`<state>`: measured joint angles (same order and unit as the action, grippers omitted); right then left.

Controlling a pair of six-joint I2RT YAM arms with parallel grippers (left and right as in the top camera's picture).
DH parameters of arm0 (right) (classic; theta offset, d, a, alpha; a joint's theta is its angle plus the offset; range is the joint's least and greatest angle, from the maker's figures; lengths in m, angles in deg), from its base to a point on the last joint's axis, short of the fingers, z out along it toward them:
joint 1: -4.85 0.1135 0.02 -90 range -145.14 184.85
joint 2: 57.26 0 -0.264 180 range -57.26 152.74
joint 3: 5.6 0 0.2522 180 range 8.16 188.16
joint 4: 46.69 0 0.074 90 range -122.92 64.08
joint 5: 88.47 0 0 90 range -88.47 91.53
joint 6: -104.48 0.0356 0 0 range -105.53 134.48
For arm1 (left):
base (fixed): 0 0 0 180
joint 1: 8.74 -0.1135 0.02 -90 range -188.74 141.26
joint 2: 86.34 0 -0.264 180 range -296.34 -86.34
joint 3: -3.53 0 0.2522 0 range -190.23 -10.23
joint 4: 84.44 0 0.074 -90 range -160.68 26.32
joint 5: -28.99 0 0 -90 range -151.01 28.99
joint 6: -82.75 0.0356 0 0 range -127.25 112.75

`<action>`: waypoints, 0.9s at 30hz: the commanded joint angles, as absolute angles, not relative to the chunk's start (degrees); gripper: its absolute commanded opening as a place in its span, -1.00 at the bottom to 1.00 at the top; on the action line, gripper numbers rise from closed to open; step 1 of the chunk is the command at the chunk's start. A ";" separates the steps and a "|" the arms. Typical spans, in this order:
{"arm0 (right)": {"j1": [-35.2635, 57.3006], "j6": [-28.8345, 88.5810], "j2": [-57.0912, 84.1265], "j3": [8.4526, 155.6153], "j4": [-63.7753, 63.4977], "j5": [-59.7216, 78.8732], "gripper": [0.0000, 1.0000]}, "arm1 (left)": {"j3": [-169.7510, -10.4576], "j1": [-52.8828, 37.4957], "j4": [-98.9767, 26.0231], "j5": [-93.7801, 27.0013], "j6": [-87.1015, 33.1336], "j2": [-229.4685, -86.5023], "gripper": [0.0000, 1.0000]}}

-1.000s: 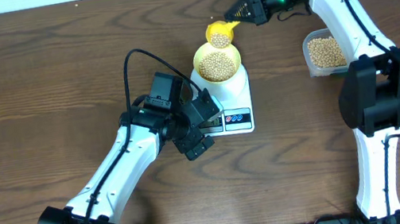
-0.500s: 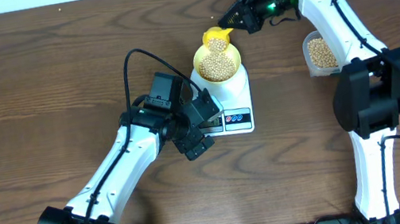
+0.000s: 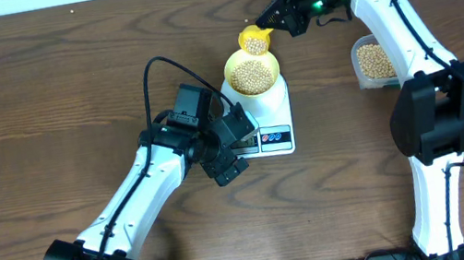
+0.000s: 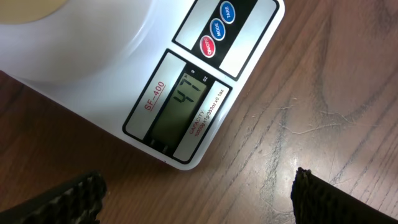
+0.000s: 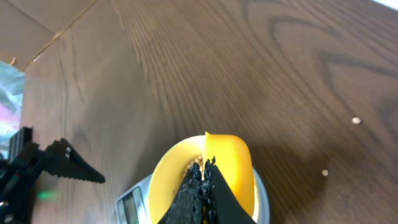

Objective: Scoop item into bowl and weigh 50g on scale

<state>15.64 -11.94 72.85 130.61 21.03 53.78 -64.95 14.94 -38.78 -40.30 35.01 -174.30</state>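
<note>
On the brown worktop (image 3: 41,104), the white scale (image 3: 277,104) carries the pale yellow bowl (image 3: 276,74), filled with small round tan beans (image 3: 251,75). My left gripper (image 3: 240,150) hangs wide open beside the scale's display, which reads 47. My right gripper (image 3: 275,19) is clamped on a yellow scoop (image 3: 254,41) at the bowl's far rim.

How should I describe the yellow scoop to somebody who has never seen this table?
Find the white scale in the middle of the wooden table, with a pale yellow bowl of beans on it. The scoop hangs over the bowl's far rim, held by the right gripper. Unlike the bowl and the clear tub, it is smaller, deeper yellow and airborne.
</note>
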 commanded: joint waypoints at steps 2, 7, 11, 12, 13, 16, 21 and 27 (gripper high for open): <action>16.10 -11.68 70.88 131.22 20.13 55.25 -0.98 | -64.82 14.79 -38.61 -39.60 35.60 -174.10 0.96; 16.10 -11.70 70.88 131.22 20.05 56.08 -0.98 | -64.82 14.79 -38.61 -39.57 35.60 -174.10 0.96; 16.10 -9.88 70.88 131.22 20.05 56.10 -0.97 | -64.82 14.79 -38.61 -39.57 35.60 -174.10 0.96; 16.10 -9.32 70.88 131.22 20.05 56.12 -0.97 | -64.82 14.79 -38.61 -39.60 35.60 -174.10 0.96; 16.10 -8.75 70.88 131.22 20.05 56.12 -0.97 | -64.82 14.79 -38.61 -39.57 35.60 -174.10 0.96; 16.10 -8.25 70.88 131.22 20.05 56.12 -0.97 | -64.82 14.79 -38.61 -39.60 35.60 -174.10 0.96; 16.10 -8.25 70.88 131.22 20.05 56.12 -0.97 | -64.82 14.79 -38.61 -39.60 35.60 -174.10 0.95; 16.10 -8.25 70.88 131.22 20.05 56.12 -0.97 | -64.82 14.79 -38.61 -39.60 35.60 -174.10 0.96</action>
